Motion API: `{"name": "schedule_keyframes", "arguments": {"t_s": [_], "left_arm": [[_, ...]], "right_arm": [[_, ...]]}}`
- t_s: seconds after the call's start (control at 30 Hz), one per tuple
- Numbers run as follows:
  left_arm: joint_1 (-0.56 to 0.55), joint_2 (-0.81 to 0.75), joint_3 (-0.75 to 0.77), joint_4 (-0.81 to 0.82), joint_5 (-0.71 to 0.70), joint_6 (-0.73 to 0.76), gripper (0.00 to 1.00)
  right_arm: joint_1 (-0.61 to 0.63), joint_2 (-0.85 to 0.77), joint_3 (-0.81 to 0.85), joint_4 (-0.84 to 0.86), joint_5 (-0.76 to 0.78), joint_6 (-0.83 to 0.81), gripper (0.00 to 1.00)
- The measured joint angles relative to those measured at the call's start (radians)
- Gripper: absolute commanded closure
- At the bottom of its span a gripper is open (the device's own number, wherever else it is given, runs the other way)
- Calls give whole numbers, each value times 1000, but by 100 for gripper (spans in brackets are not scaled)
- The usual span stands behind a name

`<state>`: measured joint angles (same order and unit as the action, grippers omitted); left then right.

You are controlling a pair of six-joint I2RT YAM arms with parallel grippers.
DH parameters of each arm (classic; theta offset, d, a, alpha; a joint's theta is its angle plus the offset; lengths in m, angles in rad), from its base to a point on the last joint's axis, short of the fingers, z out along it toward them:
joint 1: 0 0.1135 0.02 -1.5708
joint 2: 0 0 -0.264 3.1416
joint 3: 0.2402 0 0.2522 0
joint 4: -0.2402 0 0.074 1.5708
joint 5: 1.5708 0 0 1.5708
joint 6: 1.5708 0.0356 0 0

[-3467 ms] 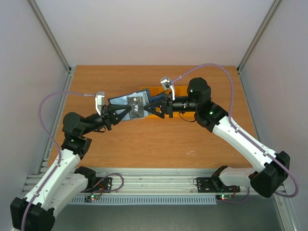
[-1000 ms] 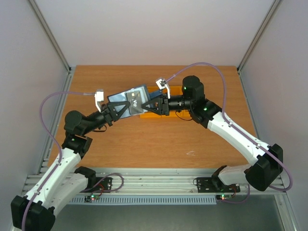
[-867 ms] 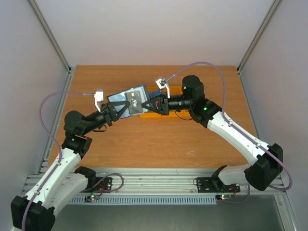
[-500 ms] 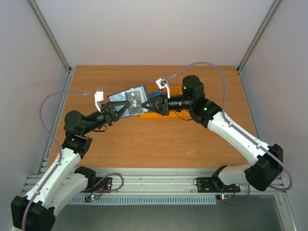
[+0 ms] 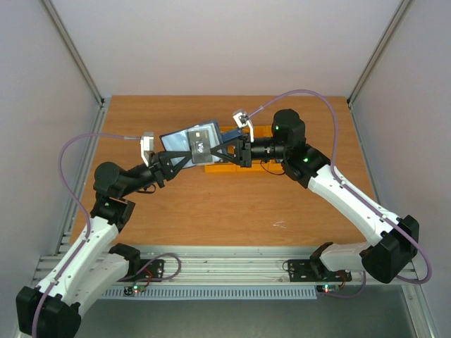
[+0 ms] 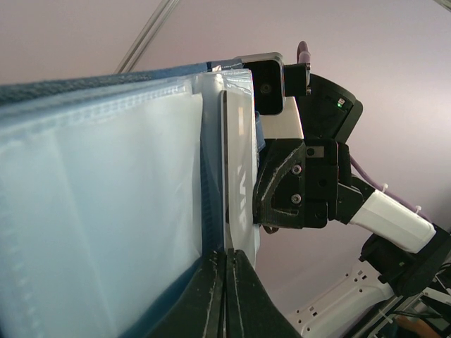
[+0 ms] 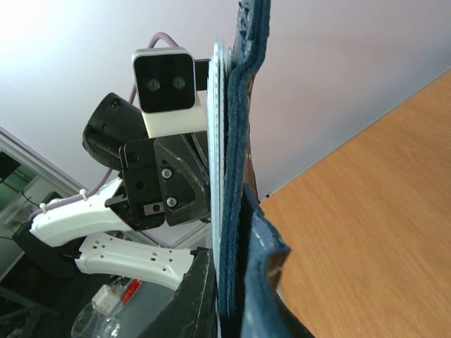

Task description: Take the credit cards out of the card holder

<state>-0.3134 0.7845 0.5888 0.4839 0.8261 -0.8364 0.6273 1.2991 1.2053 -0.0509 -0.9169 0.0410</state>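
The two arms meet over the middle of the table, and between them they hold the card holder up in the air, opened out with its pale blue-grey inside facing up. It hangs above the left end of an orange bin that sits on the wood. A black card with light lettering lies against the holder's inner face, close to where the two sets of fingers come in. The left gripper reaches in from the left and its fingers are pressed tight together on the holder's near edge, right where the card's thin edge runs beside the clear sleeves. I cannot tell whether it pinches the card alone or the sleeve with it. The right gripper comes in from the opposite side, and in its own camera the fingers are clamped on the holder, with the thin sleeves and the navy cover squeezed edge-on between them. The two grippers are on opposite sides of the holder, which spans the gap between their tips.
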Motion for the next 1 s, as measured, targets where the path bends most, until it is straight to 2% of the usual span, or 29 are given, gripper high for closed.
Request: {"name": "schedule_keyframes", "arguments": {"t_s": [0.1, 0.2, 0.37, 0.5, 1.0], "left_arm": [[0, 2, 0, 0, 2, 7, 98], [0, 10, 0, 2, 5, 10, 93], [0, 23, 0, 5, 11, 14, 94], [0, 23, 0, 7, 16, 14, 100], [0, 26, 0, 13, 12, 13, 100]], "right_arm": [[-1, 0, 0, -2, -2, 0, 99], [-3, 0, 0, -3, -3, 0, 99], [-5, 1, 0, -3, -4, 0, 99], [-5, 1, 0, -3, -5, 0, 99], [-29, -1, 1, -32, -4, -25, 99]]}}
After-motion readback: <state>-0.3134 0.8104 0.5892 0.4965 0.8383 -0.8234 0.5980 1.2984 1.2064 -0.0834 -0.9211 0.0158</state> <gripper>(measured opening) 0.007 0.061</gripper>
